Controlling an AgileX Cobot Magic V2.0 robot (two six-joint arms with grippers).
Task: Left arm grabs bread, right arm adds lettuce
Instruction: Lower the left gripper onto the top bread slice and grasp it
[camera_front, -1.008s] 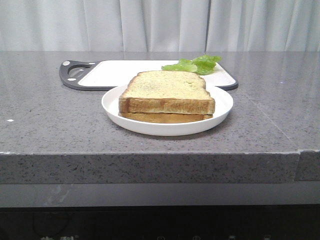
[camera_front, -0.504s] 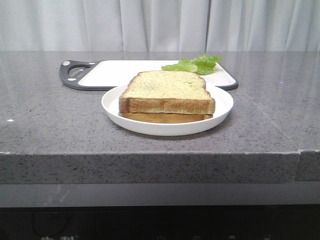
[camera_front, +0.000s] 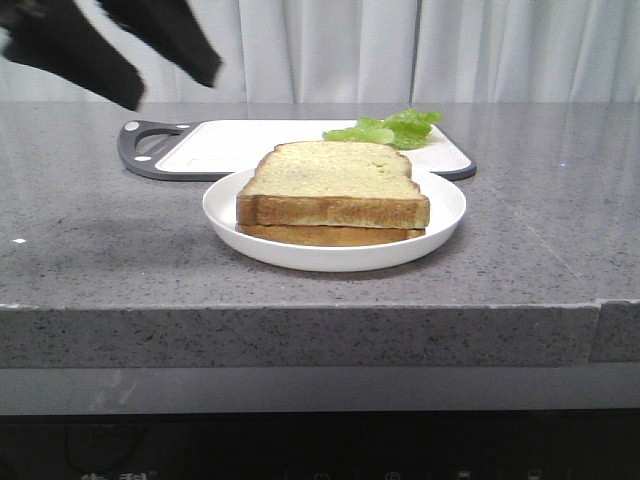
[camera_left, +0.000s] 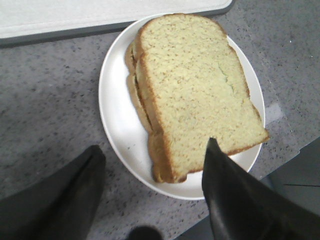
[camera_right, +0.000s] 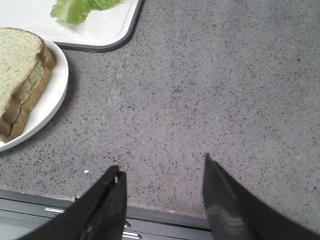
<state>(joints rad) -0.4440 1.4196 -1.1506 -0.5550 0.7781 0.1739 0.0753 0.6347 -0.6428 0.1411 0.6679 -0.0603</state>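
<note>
What changed: half a second ago the front view had no arm in it at all; now we see the left gripper (camera_front: 130, 70) poking in at the top left, high above the counter.
What that means: looks to us like the reach for the bread (camera_front: 335, 183) is only just kicking off, nothing grabbed yet.
Left gripper: fingers spread wide and empty; from its wrist cam it hangs over the near edge of the plate (camera_left: 117, 135), one finger (camera_left: 235, 200) overlapping the bread's corner in the view, though we can't tell any contact.
Right gripper (camera_right: 162, 200): also wide apart, holding nothing, over bare counter well off to the side of the plate.
Bread: thick slice sitting on top of a thinner slice (camera_front: 330, 235), both on the white plate.
Lettuce (camera_front: 390, 129): on the white cutting board (camera_front: 240, 145) behind the plate, untouched.
Surface: grey speckled stone counter (camera_front: 100, 260), with a seam on its right side.
Room: pale curtain (camera_front: 450, 50) across the back, dark cabinet front below the edge.
</note>
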